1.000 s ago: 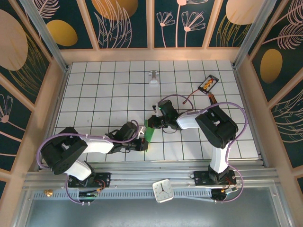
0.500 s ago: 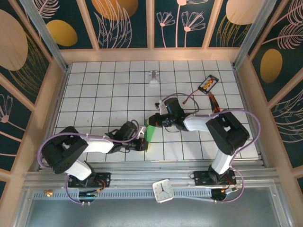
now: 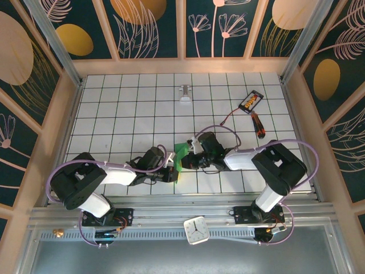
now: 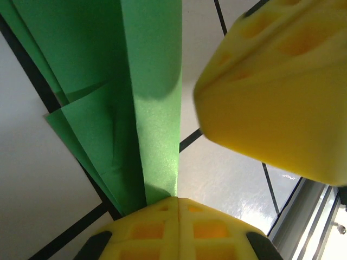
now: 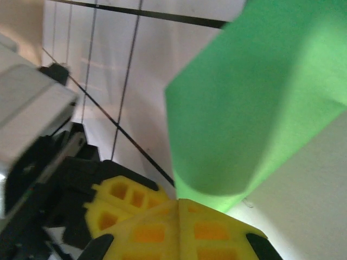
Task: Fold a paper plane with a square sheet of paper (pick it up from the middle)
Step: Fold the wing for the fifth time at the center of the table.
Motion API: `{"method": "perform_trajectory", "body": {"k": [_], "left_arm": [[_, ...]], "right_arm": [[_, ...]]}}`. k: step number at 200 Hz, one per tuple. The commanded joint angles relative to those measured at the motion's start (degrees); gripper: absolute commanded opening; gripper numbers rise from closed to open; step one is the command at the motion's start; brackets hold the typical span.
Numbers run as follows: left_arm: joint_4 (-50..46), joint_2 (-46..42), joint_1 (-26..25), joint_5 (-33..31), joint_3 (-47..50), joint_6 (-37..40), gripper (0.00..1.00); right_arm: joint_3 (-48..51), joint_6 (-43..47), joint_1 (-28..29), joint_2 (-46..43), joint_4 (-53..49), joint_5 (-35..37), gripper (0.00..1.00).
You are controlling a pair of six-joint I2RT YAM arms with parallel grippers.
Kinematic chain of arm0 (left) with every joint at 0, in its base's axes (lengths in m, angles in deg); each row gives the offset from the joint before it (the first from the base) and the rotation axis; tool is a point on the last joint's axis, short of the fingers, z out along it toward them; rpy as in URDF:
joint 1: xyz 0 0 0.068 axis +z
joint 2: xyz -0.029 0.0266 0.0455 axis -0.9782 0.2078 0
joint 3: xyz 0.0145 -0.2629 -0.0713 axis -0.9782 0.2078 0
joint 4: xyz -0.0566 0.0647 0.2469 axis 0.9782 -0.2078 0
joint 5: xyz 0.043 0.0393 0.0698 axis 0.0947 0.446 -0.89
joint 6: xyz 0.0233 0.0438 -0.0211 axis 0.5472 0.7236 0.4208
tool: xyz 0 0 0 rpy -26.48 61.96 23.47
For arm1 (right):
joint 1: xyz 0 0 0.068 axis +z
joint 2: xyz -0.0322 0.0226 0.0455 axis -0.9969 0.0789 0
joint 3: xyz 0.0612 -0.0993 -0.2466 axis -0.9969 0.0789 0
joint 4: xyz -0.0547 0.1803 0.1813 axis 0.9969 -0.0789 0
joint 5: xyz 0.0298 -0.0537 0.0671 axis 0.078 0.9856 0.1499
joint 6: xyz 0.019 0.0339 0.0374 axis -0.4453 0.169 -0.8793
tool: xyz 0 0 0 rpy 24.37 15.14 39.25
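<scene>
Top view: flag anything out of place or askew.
The paper, pinched between the left gripper and right gripper, looks bunched, its folded layers splayed unevenly. A screwdriver lies loose at the far right, no part of the folding.

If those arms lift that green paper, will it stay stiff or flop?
Probably light and floppy: the folded green paper curves between the shut left gripper and right gripper. Its layered creases likely stiffen it lengthwise. It could crumple easily.
</scene>
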Motion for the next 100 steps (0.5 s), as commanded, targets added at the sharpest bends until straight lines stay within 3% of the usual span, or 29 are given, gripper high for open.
{"method": "perform_trajectory", "body": {"k": [1,100], "left_arm": [[-9.94,3.8,-0.7,1.48,2.98,-0.45,0.0],[-10.91,4.4,-0.65,2.14,2.89,0.91,0.0]], "right_arm": [[0.35,0.09,0.39,2.3,3.86,0.2,0.0],[-5.88,3.17,-2.48,9.23,1.39,0.52,0.0]]}}
